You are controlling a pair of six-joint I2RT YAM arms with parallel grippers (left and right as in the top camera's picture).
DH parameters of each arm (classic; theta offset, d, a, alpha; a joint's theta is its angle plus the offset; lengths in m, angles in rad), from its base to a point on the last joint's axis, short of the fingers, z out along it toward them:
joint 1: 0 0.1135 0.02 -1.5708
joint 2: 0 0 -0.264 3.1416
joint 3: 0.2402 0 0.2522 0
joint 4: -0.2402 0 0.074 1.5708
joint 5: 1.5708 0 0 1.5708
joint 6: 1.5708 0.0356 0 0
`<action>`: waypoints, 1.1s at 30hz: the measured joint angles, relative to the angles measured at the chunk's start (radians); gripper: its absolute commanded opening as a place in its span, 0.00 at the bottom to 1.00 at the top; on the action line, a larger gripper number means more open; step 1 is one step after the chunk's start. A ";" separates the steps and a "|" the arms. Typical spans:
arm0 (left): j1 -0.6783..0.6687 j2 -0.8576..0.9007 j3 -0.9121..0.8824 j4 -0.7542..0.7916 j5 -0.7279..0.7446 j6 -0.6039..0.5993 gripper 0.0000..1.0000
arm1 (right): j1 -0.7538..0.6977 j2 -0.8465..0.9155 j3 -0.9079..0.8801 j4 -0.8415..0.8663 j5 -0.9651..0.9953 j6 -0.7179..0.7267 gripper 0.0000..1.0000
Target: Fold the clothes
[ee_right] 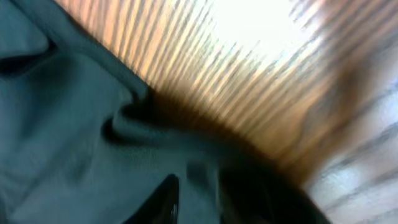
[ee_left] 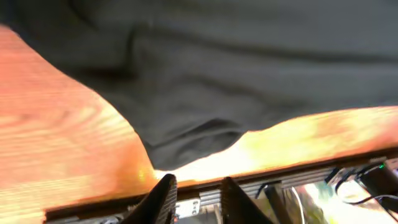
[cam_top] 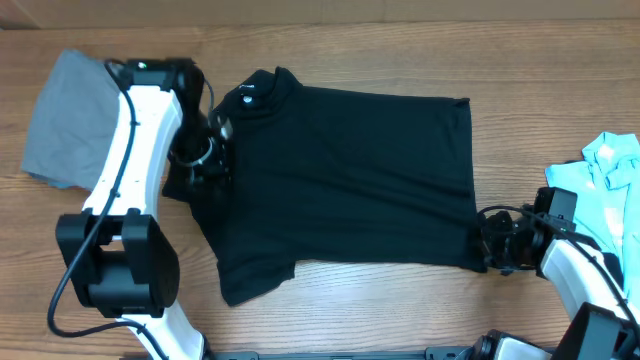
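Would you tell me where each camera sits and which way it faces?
Overhead: above the table, facing down on the black shirt; left arm, right arm show.
Left wrist: on the left arm, facing past its fingers at the shirt's edge.
Right wrist: on the right arm, over crumpled hem; fingers show.
Shared: all show the shirt.

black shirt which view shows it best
The overhead view: the whole black shirt lies spread on the table. The left wrist view shows only one edge; the right wrist only blurred folds.
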 measured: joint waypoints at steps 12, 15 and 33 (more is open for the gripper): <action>0.000 -0.093 -0.466 0.377 -0.002 -0.183 0.04 | 0.000 -0.144 0.201 -0.240 -0.051 -0.151 0.32; 0.000 -0.099 -0.579 0.545 -0.006 -0.227 0.04 | 0.000 -0.171 0.206 -0.248 -0.053 -0.158 0.32; 0.243 -0.155 -0.845 0.549 0.054 -0.461 0.04 | 0.000 -0.179 0.206 -0.284 -0.055 -0.166 0.34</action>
